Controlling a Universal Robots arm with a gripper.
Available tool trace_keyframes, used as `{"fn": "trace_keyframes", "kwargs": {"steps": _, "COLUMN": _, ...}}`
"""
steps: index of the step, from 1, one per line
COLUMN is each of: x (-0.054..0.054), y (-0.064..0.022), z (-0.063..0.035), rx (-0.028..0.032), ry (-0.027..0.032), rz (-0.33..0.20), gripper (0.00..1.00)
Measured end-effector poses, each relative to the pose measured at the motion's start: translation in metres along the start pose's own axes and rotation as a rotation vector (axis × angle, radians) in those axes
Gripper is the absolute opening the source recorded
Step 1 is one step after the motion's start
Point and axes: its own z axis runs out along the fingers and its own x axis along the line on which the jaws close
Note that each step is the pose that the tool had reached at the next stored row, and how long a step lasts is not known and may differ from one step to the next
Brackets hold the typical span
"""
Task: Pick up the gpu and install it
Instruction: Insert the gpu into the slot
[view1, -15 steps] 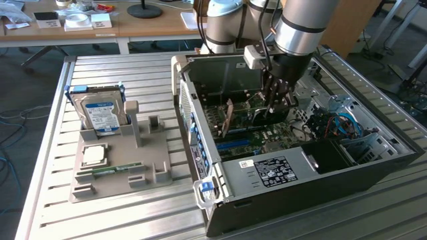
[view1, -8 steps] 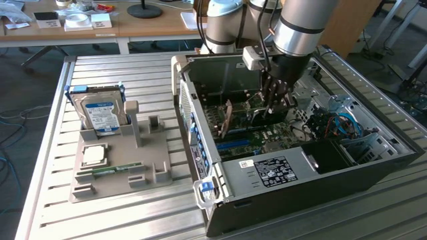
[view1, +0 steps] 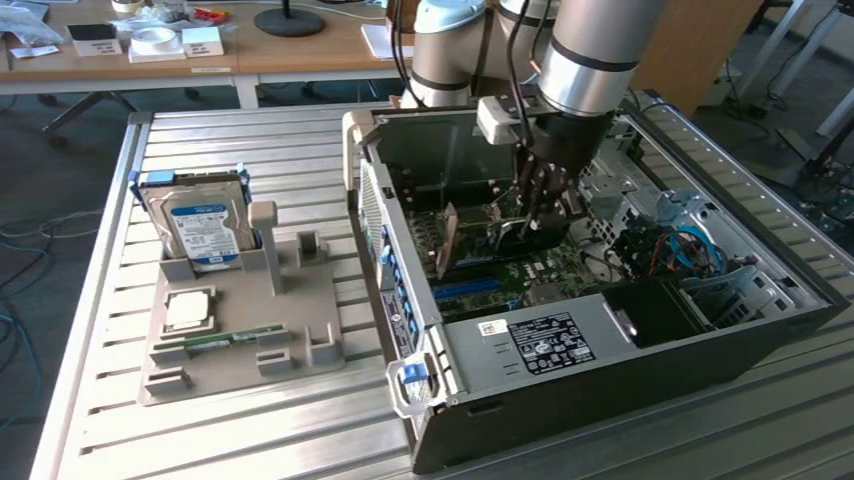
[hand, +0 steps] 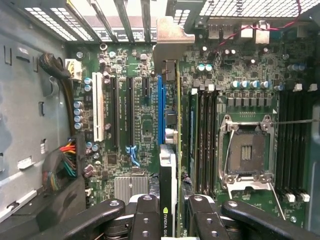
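The gripper hangs down inside the open computer case, its fingers clamped on the gpu. The card stands on edge inside the case, its metal bracket toward the case's rear wall.

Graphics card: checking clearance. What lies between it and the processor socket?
In the wrist view, black memory slots lie between the graphics card and the processor socket.

One open computer case is counted on the desk, with one grey holder tray beside it. On the tray, one hard drive, one processor chip and one memory stick are counted. One gpu is held in one pincer; one processor socket is counted.
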Motion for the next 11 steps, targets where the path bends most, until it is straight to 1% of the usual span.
{"fn": "trace_keyframes", "kwargs": {"steps": 8, "x": 0.0008, "y": 0.0055, "z": 0.0079, "rx": 0.0, "ry": 0.0001, "rz": 0.0, "gripper": 0.27}}
{"fn": "trace_keyframes", "kwargs": {"steps": 11, "x": 0.0009, "y": 0.0062, "z": 0.0086, "rx": -0.0002, "ry": 0.0004, "rz": 0.0, "gripper": 0.27}}
